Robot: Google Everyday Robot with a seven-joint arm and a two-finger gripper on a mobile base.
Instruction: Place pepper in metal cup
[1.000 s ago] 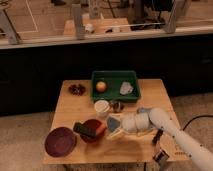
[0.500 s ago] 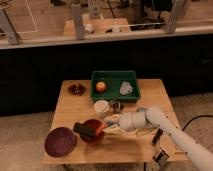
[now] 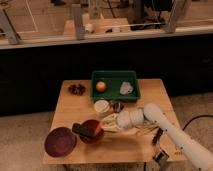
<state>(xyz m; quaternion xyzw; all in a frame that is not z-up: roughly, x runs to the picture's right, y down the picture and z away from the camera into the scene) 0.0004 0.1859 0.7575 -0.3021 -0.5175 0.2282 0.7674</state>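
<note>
The metal cup [image 3: 116,105] stands small and shiny near the table's middle, just right of the white cup [image 3: 101,106]. My gripper [image 3: 104,124] reaches in from the right, low over the table, at the right rim of the red bowl [image 3: 92,134], in front of both cups. A small orange-red spot [image 3: 99,126] shows at the gripper's tip; it looks like the pepper, but I cannot tell whether it is held. A black block [image 3: 82,130] lies across the bowl.
A green tray [image 3: 115,76] at the back holds a round orange fruit [image 3: 101,86] and a crumpled pale object [image 3: 126,88]. A dark red plate [image 3: 60,141] lies front left. A small dark object [image 3: 76,89] sits back left. My arm [image 3: 165,127] crosses the table's right front.
My gripper has moved a little to the left, up to the red bowl's right rim. The cups, tray and plate have not moved.
</note>
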